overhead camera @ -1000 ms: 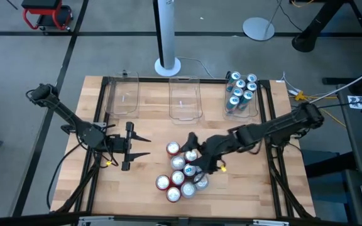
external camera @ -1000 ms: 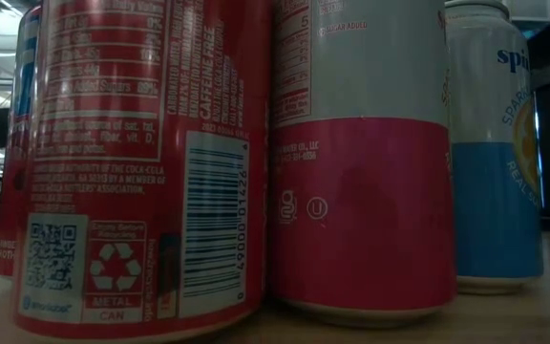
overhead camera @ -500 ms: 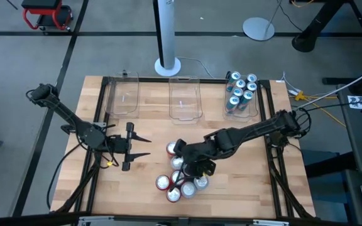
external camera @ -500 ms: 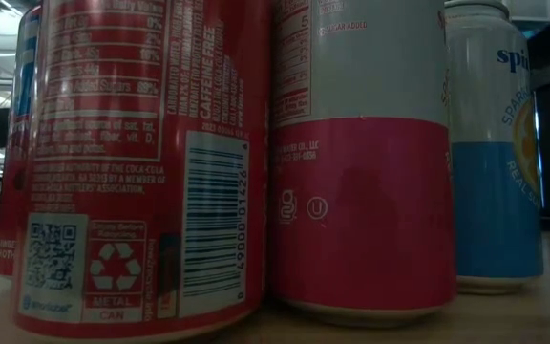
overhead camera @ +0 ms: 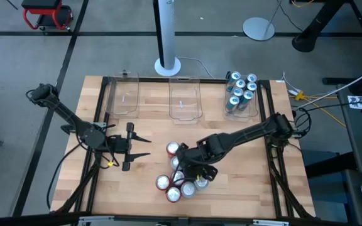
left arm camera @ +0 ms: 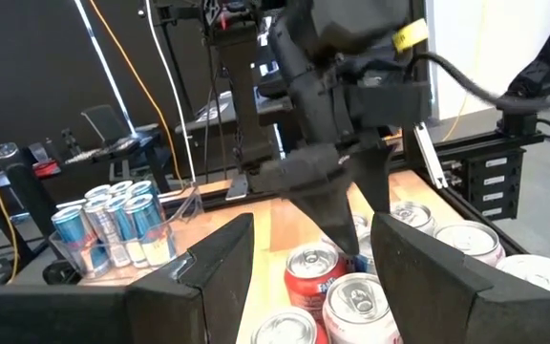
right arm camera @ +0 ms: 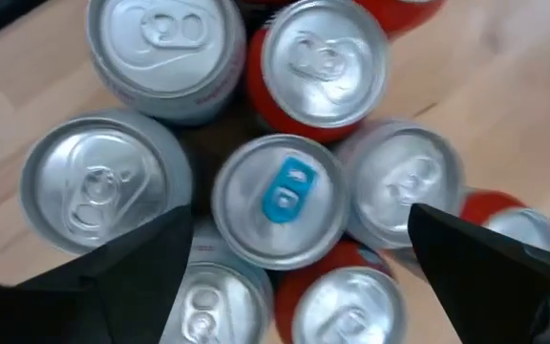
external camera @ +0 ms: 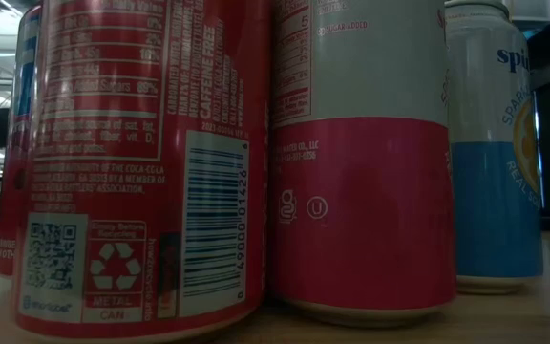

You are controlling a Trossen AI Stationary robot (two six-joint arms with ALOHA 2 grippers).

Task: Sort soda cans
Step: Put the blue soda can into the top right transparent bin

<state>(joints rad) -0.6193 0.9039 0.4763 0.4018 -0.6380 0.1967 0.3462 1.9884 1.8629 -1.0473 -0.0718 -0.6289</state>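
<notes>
Wooden table: right gripper spread open directly above clustered soda cans; left gripper open beside; dim, seemingly cluttered room beyond.

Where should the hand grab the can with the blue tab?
Grip the blue-tab can by its top rim, coming straight down. It stands upright, packed among other cans, so its sides are blocked. The open right hand hovers over it.

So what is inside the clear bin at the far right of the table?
The right bin holds about seven teal-blue cans, standing upright, silver tops up. Whether anything lies under them cannot be seen; the cans cover the floor.
</notes>
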